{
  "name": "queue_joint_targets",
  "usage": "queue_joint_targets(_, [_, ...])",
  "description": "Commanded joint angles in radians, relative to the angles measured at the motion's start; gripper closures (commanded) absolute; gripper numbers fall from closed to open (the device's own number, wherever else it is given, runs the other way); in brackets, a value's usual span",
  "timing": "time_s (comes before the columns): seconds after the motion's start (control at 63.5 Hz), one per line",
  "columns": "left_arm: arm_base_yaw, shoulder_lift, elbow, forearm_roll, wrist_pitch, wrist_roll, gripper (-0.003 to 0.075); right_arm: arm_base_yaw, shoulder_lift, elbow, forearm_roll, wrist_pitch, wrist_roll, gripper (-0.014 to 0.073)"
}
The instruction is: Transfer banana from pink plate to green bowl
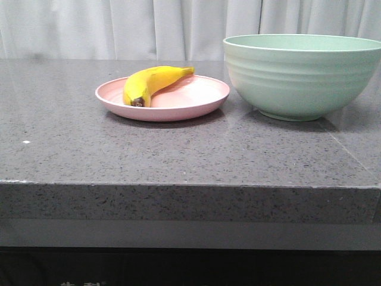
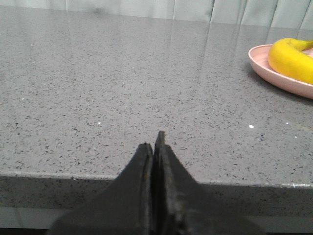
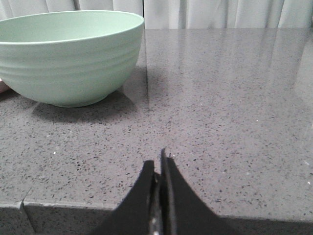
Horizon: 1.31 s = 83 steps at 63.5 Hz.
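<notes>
The speckled grey stone desk (image 1: 178, 155) carries the pink plate (image 1: 196, 101) and, just beside it, possibly touching, the green bowl (image 1: 300, 77).

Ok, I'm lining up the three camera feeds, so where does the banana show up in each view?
Front view: the banana lies on the pink plate, left of centre, dark tip toward the camera.
Left wrist view: at the right edge, partly cut off, on the plate's visible rim.
Right wrist view: not in it; only the green bowl and a sliver of the plate show.
Shared landmark: the speckled grey counter and the curtain behind.
</notes>
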Motion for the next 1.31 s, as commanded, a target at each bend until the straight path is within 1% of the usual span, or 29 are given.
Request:
queue_joint_targets(0.0, [-0.006, -0.024, 0.005, -0.009, -0.084, -0.005, 0.0738, -0.006, -0.024, -0.004, 0.000, -0.078, -0.012, 0.0662])
queue_joint_targets(0.614, [-0.006, -0.024, 0.005, -0.009, -0.093, -0.005, 0.0738, -0.006, -0.024, -0.004, 0.001, -0.089, -0.012, 0.0662])
queue_joint_targets(0.693, [-0.006, -0.024, 0.005, -0.014, -0.125, -0.005, 0.0738, -0.006, -0.024, -0.004, 0.020, -0.096, -0.012, 0.0662])
queue_joint_targets(0.788, [-0.006, -0.018, -0.029, -0.038, -0.225, -0.005, 0.0738, -0.006, -0.024, -0.011, 0.056, -0.159, -0.011, 0.0662])
queue_joint_targets(0.882, [-0.006, 0.021, -0.122, -0.038, -0.166, -0.005, 0.0738, -0.006, -0.023, -0.065, 0.054, -0.149, -0.011, 0.0662])
queue_joint_targets(0.945, [-0.006, 0.079, -0.210, -0.031, -0.088, -0.005, 0.0738, -0.006, -0.008, -0.125, 0.051, -0.124, -0.012, 0.0662])
queue_joint_targets(1.04, [-0.006, 0.209, -0.312, -0.021, -0.020, -0.005, 0.0738, -0.006, 0.057, -0.233, 0.039, -0.060, -0.012, 0.0658])
queue_joint_targets(1.103, [-0.006, 0.305, -0.372, -0.021, -0.019, -0.005, 0.0738, -0.006, 0.140, -0.317, 0.010, -0.018, -0.012, 0.0658])
queue_joint_targets(1.182, [-0.006, 0.422, -0.425, -0.021, -0.060, -0.005, 0.0738, -0.006, 0.251, -0.414, -0.029, 0.015, -0.012, 0.0658])
queue_joint_targets(1.292, [-0.006, 0.528, -0.463, -0.021, -0.099, -0.005, 0.0738, -0.006, 0.379, -0.493, -0.038, 0.018, -0.012, 0.0658])
